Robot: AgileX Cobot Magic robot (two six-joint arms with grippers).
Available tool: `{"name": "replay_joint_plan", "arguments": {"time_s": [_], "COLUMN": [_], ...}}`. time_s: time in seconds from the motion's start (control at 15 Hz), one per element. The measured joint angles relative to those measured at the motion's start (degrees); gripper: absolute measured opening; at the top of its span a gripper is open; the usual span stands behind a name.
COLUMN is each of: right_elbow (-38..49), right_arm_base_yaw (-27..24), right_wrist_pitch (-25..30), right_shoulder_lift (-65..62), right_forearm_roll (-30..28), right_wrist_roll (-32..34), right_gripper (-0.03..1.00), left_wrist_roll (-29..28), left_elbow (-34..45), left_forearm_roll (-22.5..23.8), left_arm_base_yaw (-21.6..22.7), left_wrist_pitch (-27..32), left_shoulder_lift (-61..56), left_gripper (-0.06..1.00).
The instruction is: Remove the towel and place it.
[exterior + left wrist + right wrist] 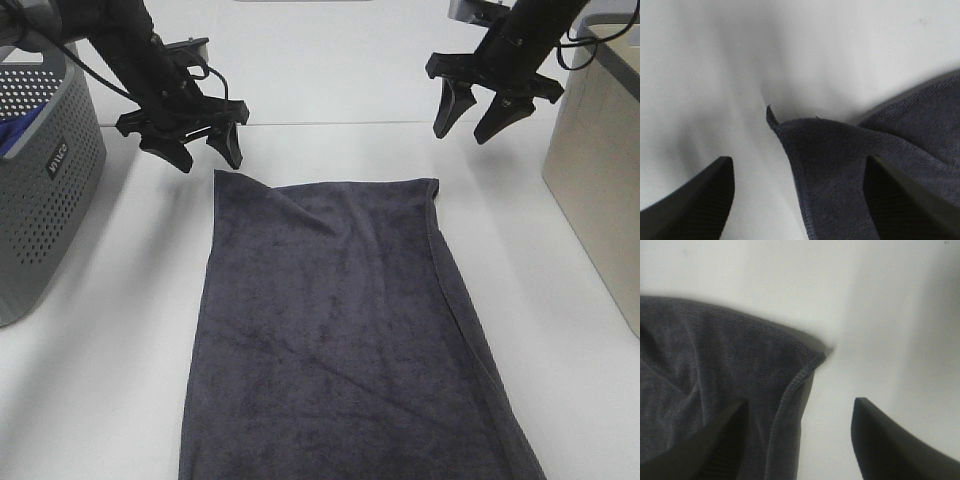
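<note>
Towel [340, 330], dark charcoal-grey terry, lies spread lengthwise down the middle of the white tabletop [110, 380]. Its far hemmed edge sits just short of my two claws, and its near end runs out of the high view. My left claw [210, 160] hangs over the towel's far left corner, jaws spread wide and gripping nothing. My wrist camera there shows the corner, slightly curled up, framed between the two fingers [700, 200]. My right claw [463, 132] is poised over the far right corner, jaws equally wide and empty. A grey perforated laundry basket [40, 190] with a blue cloth [15, 130] inside stands at the left of the tabletop, a beige container [600, 180] at the right.
</note>
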Motion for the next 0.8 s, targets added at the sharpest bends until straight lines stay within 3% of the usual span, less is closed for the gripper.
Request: {"name": "replay_joint_plan", "arguments": {"time_s": [0.47,0.8], "right_elbow": [-0.57,-0.63], "right_arm_base_yaw": [-1.38,-1.38], "right_wrist_pitch": [0.00,0.00], "right_shoulder_lift": [6.36,9.91], "right_forearm_roll": [2.18,4.87], "right_wrist_roll": [0.34,0.23], "right_gripper": [0.60,0.60], "left_wrist_roll": [-0.23,-0.06], "left_elbow": [-0.46,-0.52], "left_forearm_roll": [-6.02,-6.53], "left_arm_base_yaw": [2.12,2.06], "left_wrist_pitch": [-0.34,-1.66], "left_shoulder_lift": [3.27,4.70], "left_gripper": [0.68,0.68]}}
